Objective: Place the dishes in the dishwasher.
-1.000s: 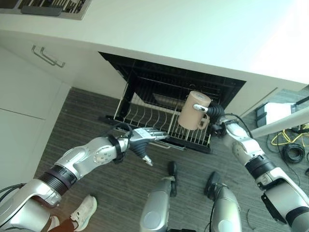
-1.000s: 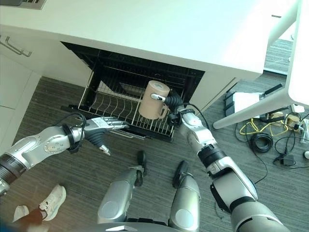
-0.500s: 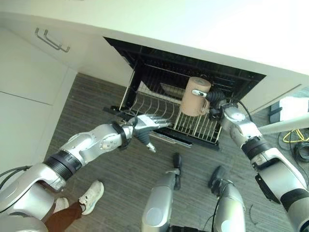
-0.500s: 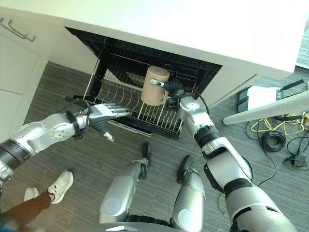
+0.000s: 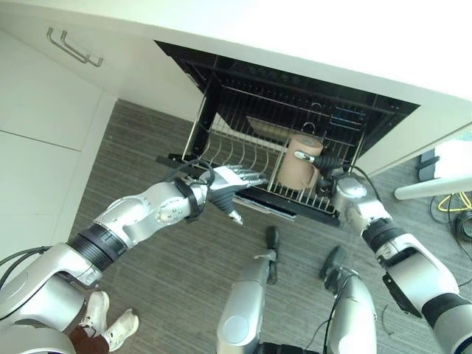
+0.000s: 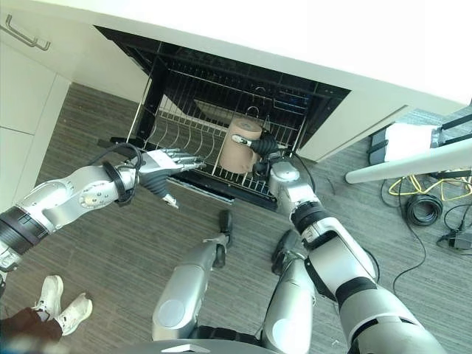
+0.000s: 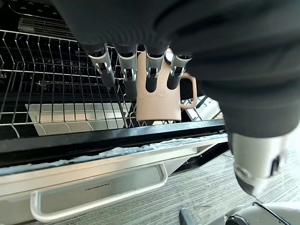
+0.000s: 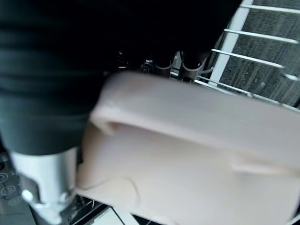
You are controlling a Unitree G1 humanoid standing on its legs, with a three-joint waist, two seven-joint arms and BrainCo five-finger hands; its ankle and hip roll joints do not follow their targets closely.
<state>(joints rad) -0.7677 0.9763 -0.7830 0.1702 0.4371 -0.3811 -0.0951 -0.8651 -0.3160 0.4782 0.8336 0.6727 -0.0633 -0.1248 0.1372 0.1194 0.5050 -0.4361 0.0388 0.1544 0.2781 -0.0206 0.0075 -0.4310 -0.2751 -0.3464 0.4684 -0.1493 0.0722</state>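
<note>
we have lowered the tan ceramic mug (image 5: 300, 171) into the pulled-out wire dishwasher rack (image 5: 243, 164), right hand (image 5: 327, 164) fingers still curled round it, left hand (image 5: 225, 186) open at the rack's front, so release comes next.

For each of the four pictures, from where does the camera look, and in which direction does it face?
Left eye view: on the head, facing down at the dishwasher rack; both arms show, the right hand holding the mug.
Right eye view: same head, slightly aside, same scene; the left hand lies at the rack's front edge.
Left wrist view: on the left wrist, facing along straight fingers into the rack.
Right wrist view: on the right wrist, very close to the mug.
All four views share the mug and the rack.
</note>
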